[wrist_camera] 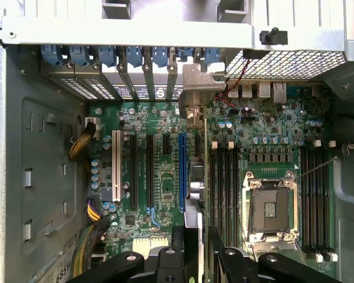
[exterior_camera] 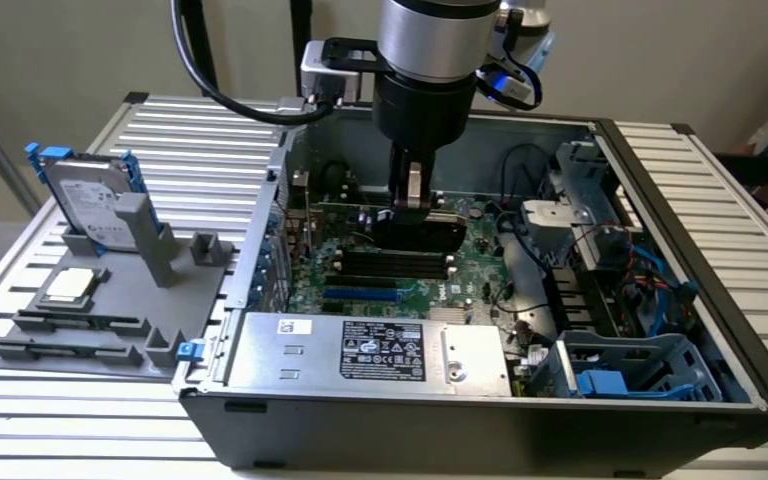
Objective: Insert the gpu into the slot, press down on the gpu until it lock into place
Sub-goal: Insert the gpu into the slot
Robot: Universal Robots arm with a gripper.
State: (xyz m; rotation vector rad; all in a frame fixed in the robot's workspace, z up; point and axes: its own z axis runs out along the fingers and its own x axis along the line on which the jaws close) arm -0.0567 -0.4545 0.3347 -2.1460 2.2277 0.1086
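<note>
Your motherboard (wrist_camera: 165, 194) is green. Most of its slots are black (wrist_camera: 148, 171), but you also have one white slot (wrist_camera: 116, 171) and one blue slot (wrist_camera: 182, 171). The retention clips (wrist_camera: 135, 56) are blue. The cable bundle (wrist_camera: 82, 141) is braided in yellow and black. The gpu (exterior_camera: 424, 238) looks black to you, and its edge may be green, though the shadow there makes that hard to judge. The power-supply box (exterior_camera: 291, 350) is silver with a black-and-white label. The hard drive (exterior_camera: 91, 195) is grey, trimmed in blue. The table (exterior_camera: 64, 430) shows you pale silver ribbed stripes.
</note>
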